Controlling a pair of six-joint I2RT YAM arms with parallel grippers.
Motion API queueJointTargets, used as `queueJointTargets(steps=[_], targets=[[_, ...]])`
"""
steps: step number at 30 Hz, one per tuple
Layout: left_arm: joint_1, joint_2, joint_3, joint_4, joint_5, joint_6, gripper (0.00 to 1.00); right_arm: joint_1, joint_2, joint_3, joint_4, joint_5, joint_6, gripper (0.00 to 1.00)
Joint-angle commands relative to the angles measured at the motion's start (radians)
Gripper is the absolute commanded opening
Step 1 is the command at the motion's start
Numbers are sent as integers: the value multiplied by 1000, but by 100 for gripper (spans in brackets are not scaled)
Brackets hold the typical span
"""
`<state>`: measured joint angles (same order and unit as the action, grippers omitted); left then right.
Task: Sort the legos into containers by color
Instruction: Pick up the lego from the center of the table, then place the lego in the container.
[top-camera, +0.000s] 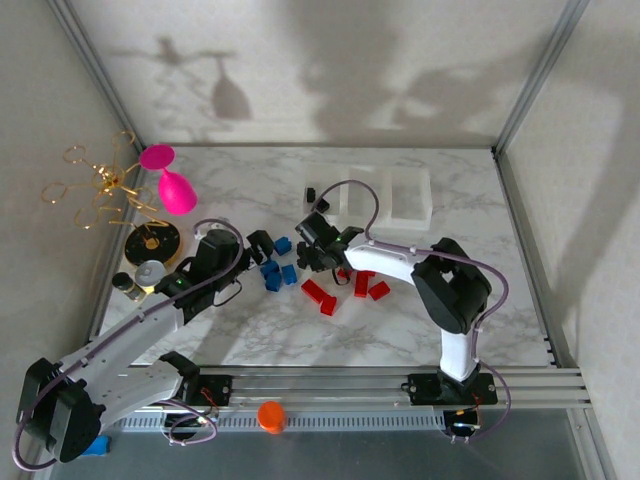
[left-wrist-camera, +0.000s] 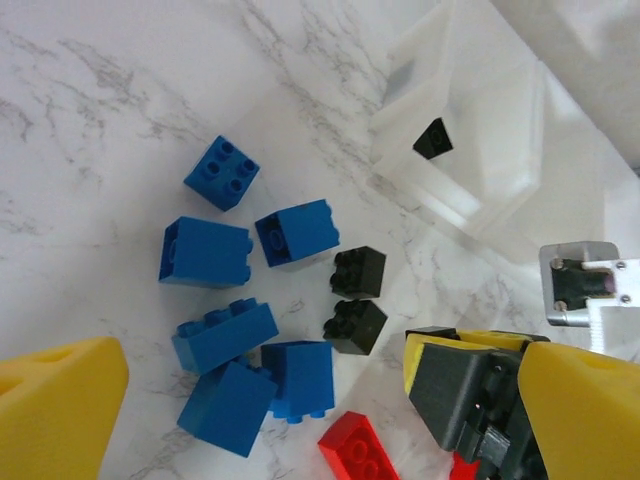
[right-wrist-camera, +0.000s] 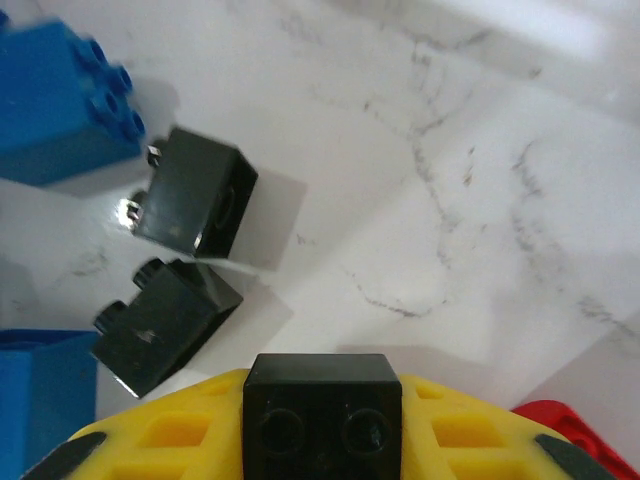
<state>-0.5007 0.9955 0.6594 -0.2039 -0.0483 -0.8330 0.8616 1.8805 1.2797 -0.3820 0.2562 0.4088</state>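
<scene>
The black lego (right-wrist-camera: 322, 398) sits pinched in the right gripper (right-wrist-camera: 322, 432), jaws narrow on it, yellow fingers (right-wrist-camera: 180, 437) on either side. Its bottom is cut by the frame edge, and we cannot tell if it clears the marble table (right-wrist-camera: 450, 200). Just beyond it lie two loose black legos (right-wrist-camera: 195, 195), close together. The blue legos (left-wrist-camera: 225, 330) cluster on their left-arm side, some cropped in the right wrist view. The red legos (top-camera: 322, 295) lie nearer the arm bases, partly hidden under the right arm (top-camera: 400, 262) in the top view, so we cannot count them. The clear tray (top-camera: 410, 215) stands at the far side, its walls hard to make out against the marble. Two black bricks lie in an end compartment. The left gripper (left-wrist-camera: 320, 410) hangs over the blue cluster, jaws wide, holding nothing, fingers cropped at the frame corners. A pink goblet (top-camera: 172, 185) sits near the table's far left corner.
</scene>
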Motion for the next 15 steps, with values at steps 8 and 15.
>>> queueJointTargets(steps=[8, 15], targets=[[5, 53, 102, -2, -35, 43, 100, -102, 10, 168, 46, 41, -90, 22], [27, 111, 100, 92, -37, 5, 100, -147, 139, 333, 76, 89, -148, 22]])
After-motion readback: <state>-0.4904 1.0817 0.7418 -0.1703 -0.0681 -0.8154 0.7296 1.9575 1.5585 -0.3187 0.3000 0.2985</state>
